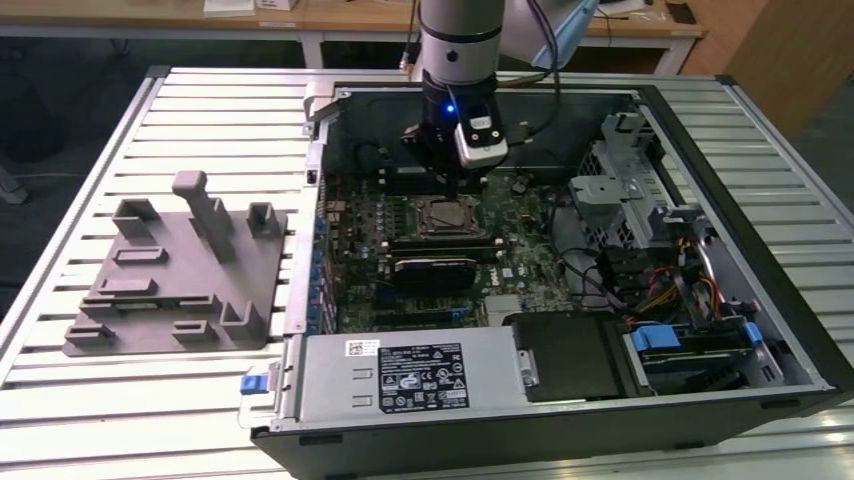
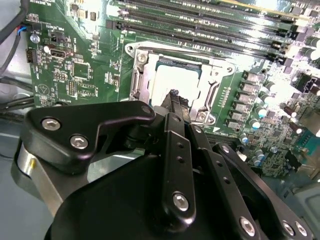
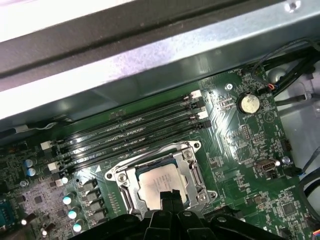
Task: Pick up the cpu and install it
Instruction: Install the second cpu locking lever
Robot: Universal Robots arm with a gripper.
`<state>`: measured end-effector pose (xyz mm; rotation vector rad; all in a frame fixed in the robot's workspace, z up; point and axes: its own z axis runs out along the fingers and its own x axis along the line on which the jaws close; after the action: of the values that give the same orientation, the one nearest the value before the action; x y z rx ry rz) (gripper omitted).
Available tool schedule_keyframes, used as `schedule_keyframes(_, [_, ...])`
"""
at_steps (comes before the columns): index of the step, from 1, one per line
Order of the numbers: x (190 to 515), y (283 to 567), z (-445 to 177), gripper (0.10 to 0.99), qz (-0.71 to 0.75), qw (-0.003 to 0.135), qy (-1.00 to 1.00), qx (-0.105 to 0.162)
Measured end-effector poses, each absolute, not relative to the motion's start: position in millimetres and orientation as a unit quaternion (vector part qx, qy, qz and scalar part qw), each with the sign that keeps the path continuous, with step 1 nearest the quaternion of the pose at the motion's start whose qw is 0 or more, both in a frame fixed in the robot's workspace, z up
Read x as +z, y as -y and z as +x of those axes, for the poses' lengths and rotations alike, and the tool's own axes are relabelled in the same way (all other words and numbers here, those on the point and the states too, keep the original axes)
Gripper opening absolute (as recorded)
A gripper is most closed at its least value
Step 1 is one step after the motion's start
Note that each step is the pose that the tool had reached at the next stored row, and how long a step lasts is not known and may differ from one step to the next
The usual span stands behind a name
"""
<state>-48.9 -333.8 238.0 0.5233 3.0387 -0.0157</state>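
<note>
The cpu [image 3: 159, 179] already lies inside the socket [image 3: 157, 175] on the motherboard [image 1: 441, 250], near the middle of the exterior view and in the lower centre of the first wrist view, with the metal frame around it. So I judge that the work is at the installing step, not at the picking one. The pincer [image 2: 173, 95] stands just above the chip; in both wrist views its fingertips are drawn together to a narrow point, with nothing between them. Whether the tip really touches the silver top, I cannot tell. The grey holder [image 1: 174, 270] stands on the tabletop [image 1: 200, 120] at the exterior view's left, well apart from the computer case [image 1: 787, 330]. Any further move here calls, I think, for a very gentle and straight motion, because the chip must stay flat in its seat.
</note>
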Motion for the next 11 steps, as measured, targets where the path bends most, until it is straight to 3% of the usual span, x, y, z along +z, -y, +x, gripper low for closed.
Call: schedule_keyframes(11, [248.1,333.8,-48.9,0.106,0.170,0.029,-0.985,-0.005])
